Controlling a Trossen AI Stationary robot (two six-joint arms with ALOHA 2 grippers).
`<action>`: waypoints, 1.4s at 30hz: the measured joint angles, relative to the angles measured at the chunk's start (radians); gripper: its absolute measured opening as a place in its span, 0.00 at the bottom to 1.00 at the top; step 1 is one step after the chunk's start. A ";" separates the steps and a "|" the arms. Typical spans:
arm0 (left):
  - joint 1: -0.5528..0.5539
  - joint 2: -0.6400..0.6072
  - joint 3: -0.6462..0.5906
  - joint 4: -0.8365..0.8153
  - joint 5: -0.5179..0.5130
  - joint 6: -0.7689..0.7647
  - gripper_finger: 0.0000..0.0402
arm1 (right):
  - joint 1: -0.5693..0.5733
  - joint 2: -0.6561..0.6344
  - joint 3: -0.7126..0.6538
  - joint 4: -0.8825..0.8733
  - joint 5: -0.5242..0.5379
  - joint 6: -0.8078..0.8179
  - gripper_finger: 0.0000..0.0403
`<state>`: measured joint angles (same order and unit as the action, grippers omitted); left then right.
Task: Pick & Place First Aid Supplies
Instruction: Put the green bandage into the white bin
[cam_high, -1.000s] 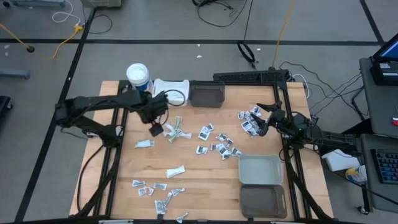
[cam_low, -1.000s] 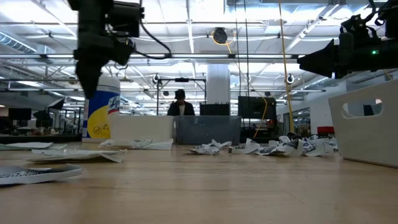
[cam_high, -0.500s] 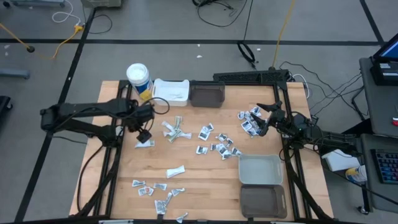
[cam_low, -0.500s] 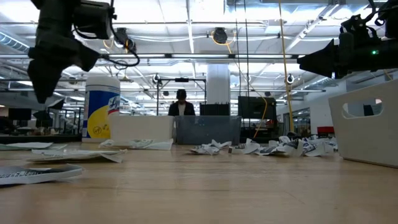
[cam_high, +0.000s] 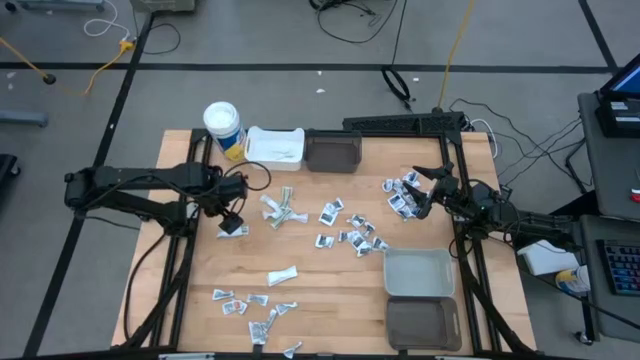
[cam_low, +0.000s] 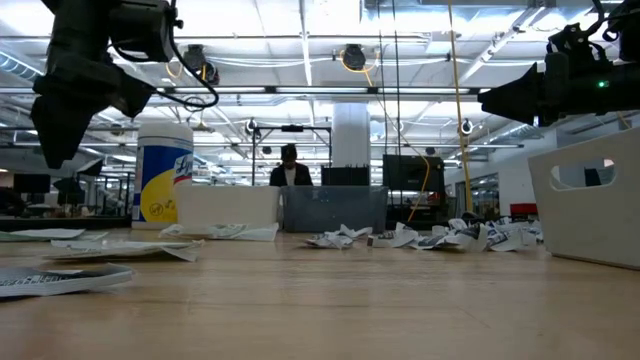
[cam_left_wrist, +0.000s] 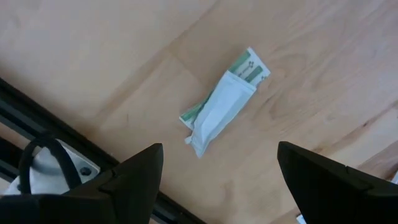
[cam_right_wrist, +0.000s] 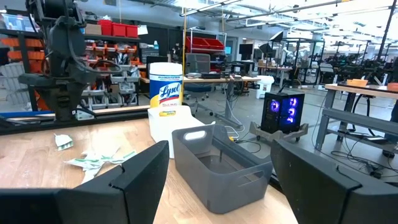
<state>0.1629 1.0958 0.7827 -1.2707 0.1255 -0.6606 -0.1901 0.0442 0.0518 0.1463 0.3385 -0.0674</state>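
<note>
The left gripper (cam_high: 231, 222) hung at the left middle of the high view, just above a small long white sachet with green print (cam_left_wrist: 222, 102) that lay flat on the light wooden table (cam_high: 330, 290). Its two dark fingers (cam_left_wrist: 134, 177) were spread wide apart, with nothing between them. The right gripper (cam_high: 424, 192) waited at the right middle of the high view, beside a little heap of white and silvery packets (cam_high: 402, 194), and its fingers were spread wide too. More flat packets (cam_high: 350, 235) lay scattered in the middle, and some more packets (cam_high: 255, 305) lay near the bottom edge.
</note>
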 joint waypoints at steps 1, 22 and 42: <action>-0.014 0.000 -0.011 0.009 0.001 -0.006 0.79 | 0.000 0.000 0.000 0.000 0.000 0.000 0.69; -0.144 0.183 -0.223 0.281 0.015 -0.157 0.55 | 0.000 0.000 0.000 0.000 0.000 0.000 0.69; -0.185 0.237 -0.221 0.311 0.037 -0.202 0.19 | 0.000 0.000 0.000 0.000 0.000 0.000 0.69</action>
<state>-0.0222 1.3323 0.5617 -0.9594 0.1629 -0.8630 -0.1900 0.0444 0.0517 0.1463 0.3386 -0.0675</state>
